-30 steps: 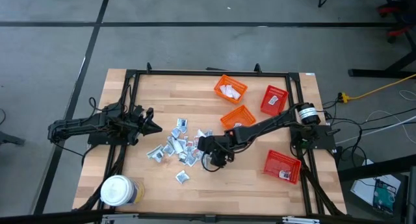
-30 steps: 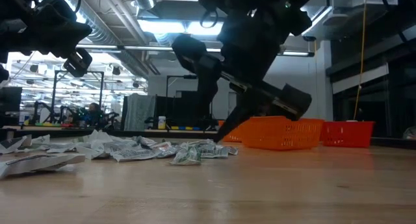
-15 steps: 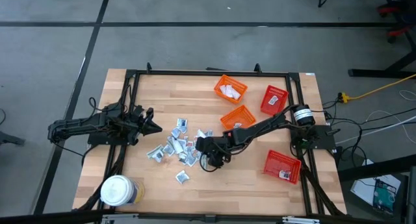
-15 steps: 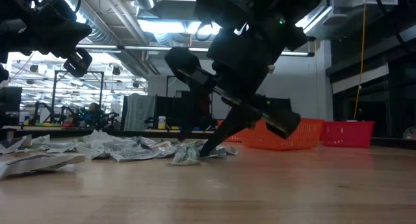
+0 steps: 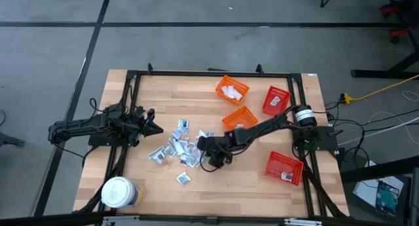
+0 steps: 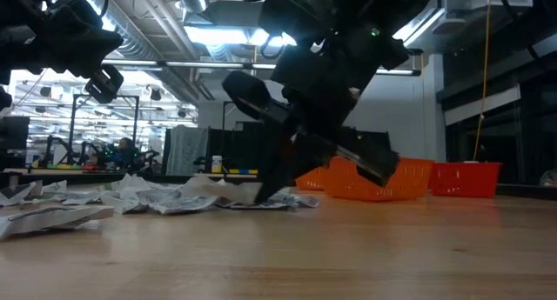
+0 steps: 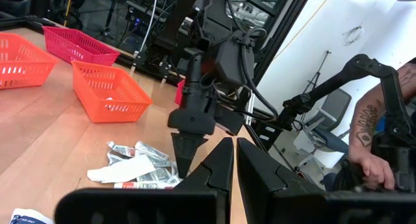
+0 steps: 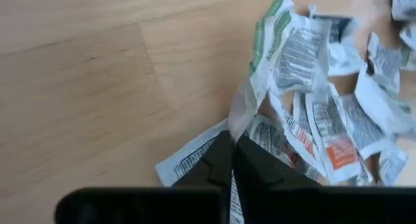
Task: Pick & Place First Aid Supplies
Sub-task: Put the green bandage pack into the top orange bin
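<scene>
The first aid supplies, small silvery-white sachets [image 5: 175, 147], lie in a loose heap on the wooden table left of centre. One more sachet [image 5: 183, 179] lies alone nearer the front. My right gripper [image 5: 200, 146] slants down onto the heap's right edge, shut on a green-edged sachet [image 8: 263, 52]. Other sachets [image 8: 338, 120] spread out beyond it. My left gripper [image 5: 154, 128] waits shut and level above the table's left side, clear of the heap. My right gripper pinches the narrow end [image 8: 239, 115] of the green-edged sachet between its two fingertips. The fingers come slanting down from the table's right side. The pinched end is drawn up a little; the sachet's other end [image 8: 279, 10] still lies among the heap.
Two orange baskets [image 5: 232, 90] [image 5: 239, 117] and a red one [image 5: 275, 100] stand at the back right. Another red basket [image 5: 284, 168] sits at the front right. A white-lidded jar [image 5: 119, 192] stands at the front left corner. Bare wood [image 5: 229, 187] lies in front of the heap.
My right gripper has sunk a little onto the heap's right edge and its fingers have shut from about half open, taking hold of a sachet. That sachet's edge now stands raised off the table.
</scene>
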### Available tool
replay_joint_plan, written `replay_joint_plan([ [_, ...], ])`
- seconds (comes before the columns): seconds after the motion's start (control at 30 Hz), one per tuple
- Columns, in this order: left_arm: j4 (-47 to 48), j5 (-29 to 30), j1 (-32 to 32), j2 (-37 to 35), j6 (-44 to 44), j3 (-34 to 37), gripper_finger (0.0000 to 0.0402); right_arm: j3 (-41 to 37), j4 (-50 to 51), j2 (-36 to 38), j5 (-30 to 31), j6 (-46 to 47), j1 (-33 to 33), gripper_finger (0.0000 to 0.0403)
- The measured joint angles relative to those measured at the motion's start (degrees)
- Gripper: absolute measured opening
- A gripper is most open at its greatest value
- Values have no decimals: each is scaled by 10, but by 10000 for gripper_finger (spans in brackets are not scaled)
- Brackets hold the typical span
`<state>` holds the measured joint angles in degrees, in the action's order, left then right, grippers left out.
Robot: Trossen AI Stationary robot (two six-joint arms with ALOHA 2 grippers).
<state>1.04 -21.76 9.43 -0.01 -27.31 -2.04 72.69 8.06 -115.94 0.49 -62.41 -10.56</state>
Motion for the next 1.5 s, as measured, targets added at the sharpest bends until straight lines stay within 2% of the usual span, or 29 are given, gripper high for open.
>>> replay_joint_plan([
  [0.23, 0, 0, 0, 0, 0, 0, 16, 2, 9, 21, -14, 75, 3, 6],
  [0.43, 0, 0, 0, 0, 0, 0, 15, 3, 22, 55, -70, 143, 6, 4],
  [0.87, 0, 0, 0, 0, 0, 0, 15, 3, 40, 128, -88, 420, 44, 1],
  [1.07, 0, 0, 0, 0, 0, 0, 15, 3, 47, 155, -134, 545, 89, 1],
  [1.5, 0, 0, 0, 0, 0, 0, 15, 3, 106, 244, -137, 668, 251, 0],
])
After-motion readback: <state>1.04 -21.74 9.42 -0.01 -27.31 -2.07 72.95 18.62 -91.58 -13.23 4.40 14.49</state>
